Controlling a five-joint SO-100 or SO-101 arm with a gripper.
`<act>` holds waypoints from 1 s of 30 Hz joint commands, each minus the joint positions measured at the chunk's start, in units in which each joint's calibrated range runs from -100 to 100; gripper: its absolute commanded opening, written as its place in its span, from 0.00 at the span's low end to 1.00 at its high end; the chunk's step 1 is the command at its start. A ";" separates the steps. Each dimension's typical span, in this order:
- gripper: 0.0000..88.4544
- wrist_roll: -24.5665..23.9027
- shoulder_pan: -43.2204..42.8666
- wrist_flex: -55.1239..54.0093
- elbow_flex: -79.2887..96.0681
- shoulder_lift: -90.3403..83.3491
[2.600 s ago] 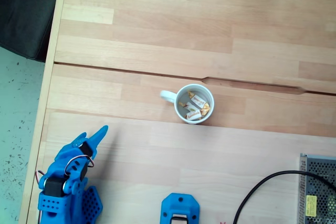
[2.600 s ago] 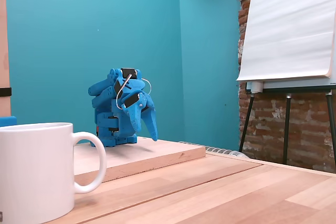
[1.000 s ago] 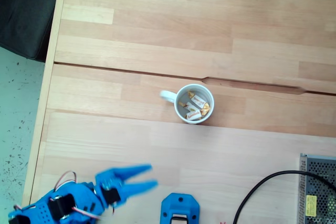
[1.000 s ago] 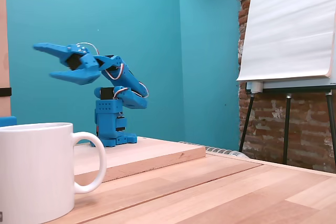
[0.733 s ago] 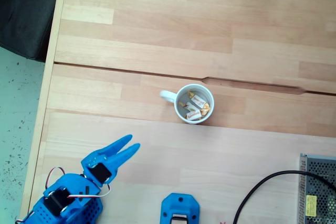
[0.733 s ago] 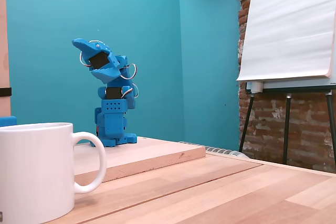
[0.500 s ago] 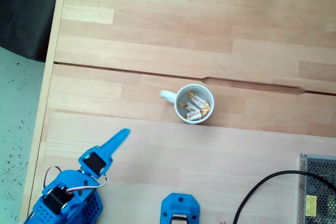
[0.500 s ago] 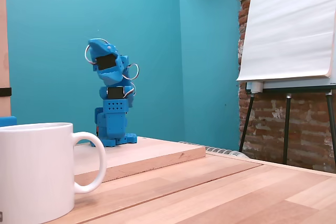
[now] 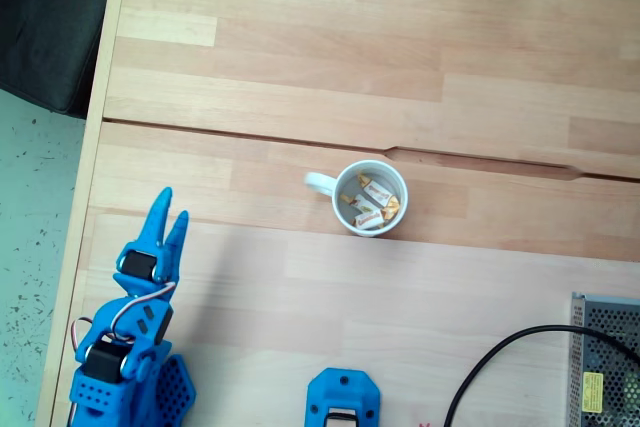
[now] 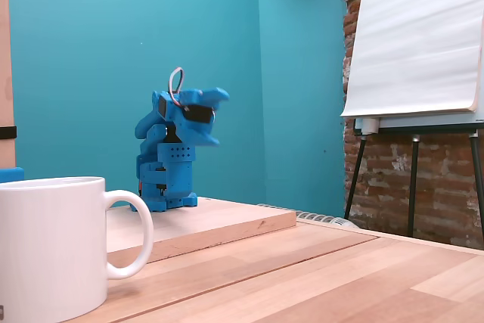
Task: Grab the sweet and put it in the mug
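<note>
In a fixed view from above, the mug (image 9: 370, 197) is standing on the wooden table (image 9: 300, 67), holding three sweets (image 9: 368, 209). The blue gripper (image 9: 172, 206) is pointing up-frame at lower left, well apart, fingers slightly parted and empty.

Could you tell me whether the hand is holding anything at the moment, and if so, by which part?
Nothing is held. The hand is slightly open and empty, well away from the mug, where the sweets lie.
</note>
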 commanded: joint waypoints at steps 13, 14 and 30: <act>0.32 0.00 -4.37 1.42 5.65 1.42; 0.32 0.00 -4.37 2.96 5.65 1.42; 0.32 0.63 -5.02 8.84 5.65 0.47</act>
